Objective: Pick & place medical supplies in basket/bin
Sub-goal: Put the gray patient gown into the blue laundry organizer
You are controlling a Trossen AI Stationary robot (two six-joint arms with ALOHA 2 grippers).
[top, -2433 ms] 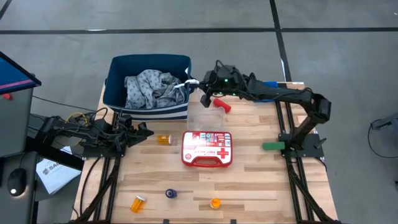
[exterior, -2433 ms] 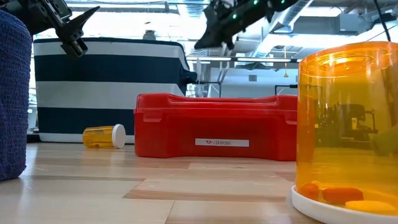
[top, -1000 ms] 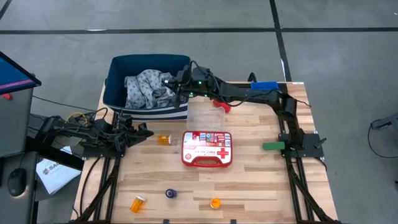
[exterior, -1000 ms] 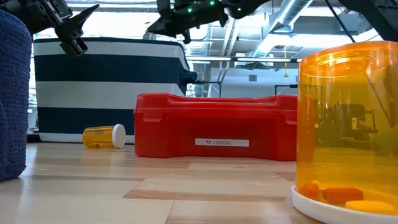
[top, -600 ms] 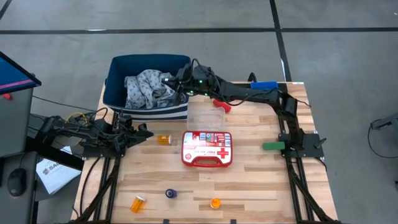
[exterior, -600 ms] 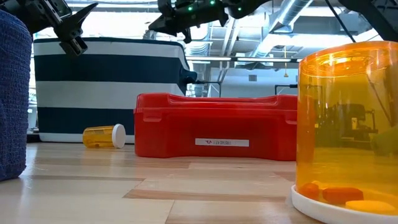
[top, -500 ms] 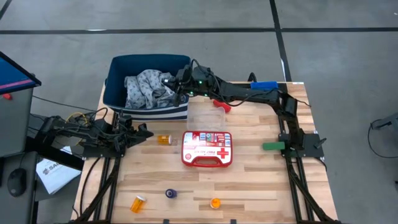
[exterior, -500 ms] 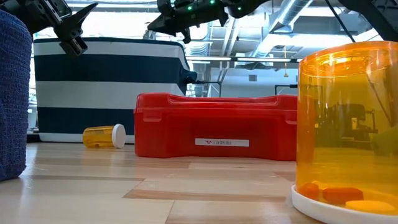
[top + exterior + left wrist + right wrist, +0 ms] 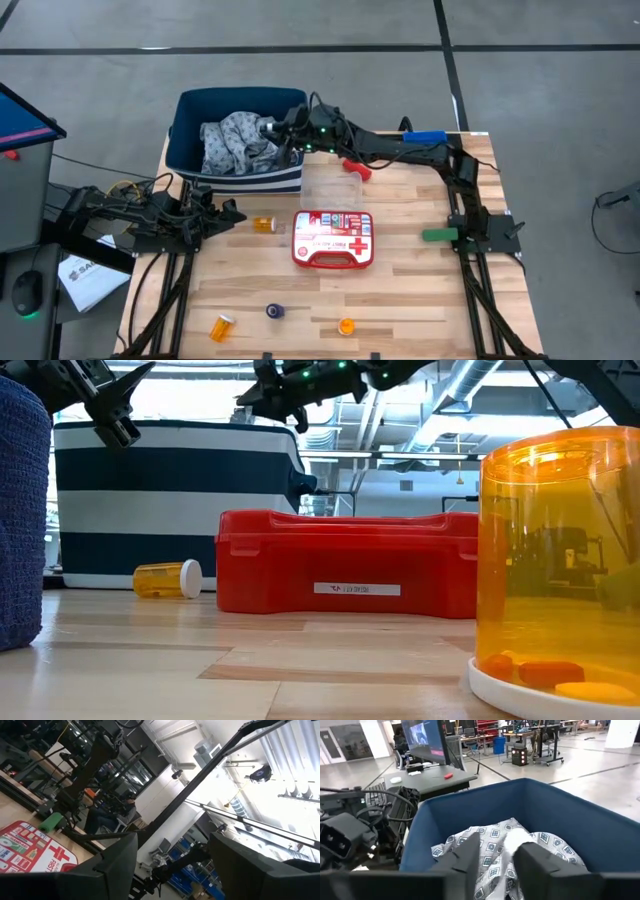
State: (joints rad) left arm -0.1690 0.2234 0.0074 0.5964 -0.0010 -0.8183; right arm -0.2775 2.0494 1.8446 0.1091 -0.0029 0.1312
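Dark fingers of the right end effector [image 9: 268,128] are seen slightly parted, a white item between them, over the grey-white cloth [image 9: 235,143] inside the navy basket [image 9: 187,108] at 11 o'clock. At 5 o'clock from it, a red cylinder [image 9: 357,169] and first-aid case [image 9: 332,239] are found. The left end effector [image 9: 236,212] is held partly open, empty, at 9 o'clock beside an orange pill bottle [image 9: 263,225].

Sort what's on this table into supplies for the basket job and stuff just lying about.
For the job:
- basket
- patterned cloth, already inside it
- orange pill bottles
- dark blue cylinder
- red cylinder
- green cylinder
- small blue bin

Lying about:
- first-aid case
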